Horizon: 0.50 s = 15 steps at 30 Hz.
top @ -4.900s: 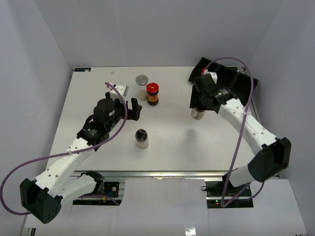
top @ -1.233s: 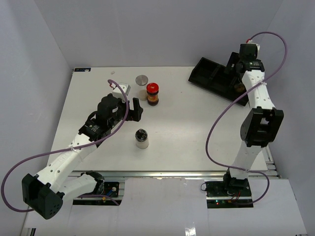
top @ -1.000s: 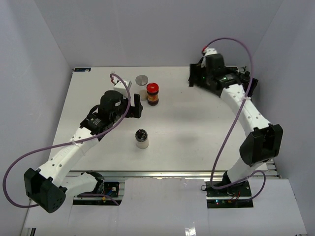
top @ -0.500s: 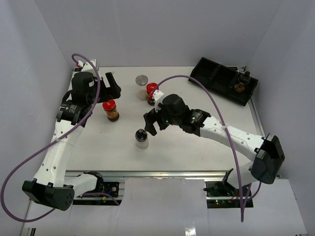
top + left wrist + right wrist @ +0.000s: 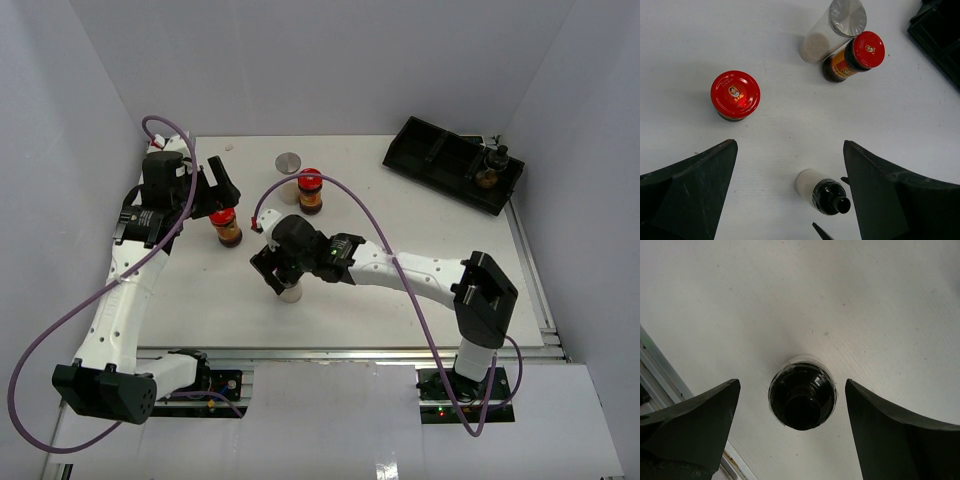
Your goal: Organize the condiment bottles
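Low over a black-topped, pale-bodied shaker (image 5: pixel 801 400), my right gripper (image 5: pixel 792 417) is open; its fingers stand either side of the shaker with a gap on each. In the top view the right gripper (image 5: pixel 283 276) covers most of the shaker (image 5: pixel 291 292). My left gripper (image 5: pixel 210 187) hangs open and holds nothing, high above a red-capped jar (image 5: pixel 228 226). Through the left gripper (image 5: pixel 790 197) I see that jar (image 5: pixel 735 95), a red-capped bottle (image 5: pixel 855 56), a clear jar with a grey lid (image 5: pixel 837 25) and the shaker (image 5: pixel 822 192).
A black rectangular tray (image 5: pixel 440 155) lies at the back right, with one small bottle (image 5: pixel 489 170) standing in its right end. The red-capped bottle (image 5: pixel 311 190) and the grey-lidded jar (image 5: pixel 289 164) stand close together at the back middle.
The right gripper has moved left and down, from beside the shaker to straddling it. The left arm has shifted slightly; the red-capped jar below it has stayed put.
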Each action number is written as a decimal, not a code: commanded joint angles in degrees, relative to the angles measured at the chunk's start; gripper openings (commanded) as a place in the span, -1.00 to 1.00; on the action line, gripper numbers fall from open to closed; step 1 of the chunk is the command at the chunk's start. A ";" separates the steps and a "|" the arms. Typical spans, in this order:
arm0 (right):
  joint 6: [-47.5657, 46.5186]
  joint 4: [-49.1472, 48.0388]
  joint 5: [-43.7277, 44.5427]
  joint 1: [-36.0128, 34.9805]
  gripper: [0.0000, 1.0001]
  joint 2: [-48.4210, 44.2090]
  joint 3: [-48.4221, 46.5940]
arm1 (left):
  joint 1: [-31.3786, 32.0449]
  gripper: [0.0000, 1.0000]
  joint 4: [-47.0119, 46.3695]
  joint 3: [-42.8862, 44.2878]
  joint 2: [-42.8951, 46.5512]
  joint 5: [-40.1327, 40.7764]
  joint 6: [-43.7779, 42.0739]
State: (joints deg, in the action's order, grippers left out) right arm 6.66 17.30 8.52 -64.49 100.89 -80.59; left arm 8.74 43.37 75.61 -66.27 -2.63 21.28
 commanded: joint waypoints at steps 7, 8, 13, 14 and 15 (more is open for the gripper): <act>1.08 1.64 7.01 -0.90 0.84 0.60 1.21 | -0.39 0.96 -1.98 -1.53 2.60 -1.92 0.28; 1.29 1.54 6.76 -0.90 0.84 0.76 1.77 | -0.39 0.96 -2.18 -1.94 2.70 -2.07 0.33; 1.88 -0.05 5.21 -0.91 0.85 0.98 4.66 | -0.39 0.96 -3.23 -3.45 3.08 -2.13 0.43; 1.95 -0.39 4.87 -0.98 0.86 0.98 5.13 | -0.39 0.96 -3.37 -3.86 3.08 -2.20 0.43; 1.96 -0.66 4.76 -0.91 0.87 0.98 5.34 | -0.39 0.96 -3.62 -4.05 3.00 -2.28 0.43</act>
State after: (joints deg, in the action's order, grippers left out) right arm 7.61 19.12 13.66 -65.01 101.75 -76.62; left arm 8.71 41.37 72.76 -65.18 -3.90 21.30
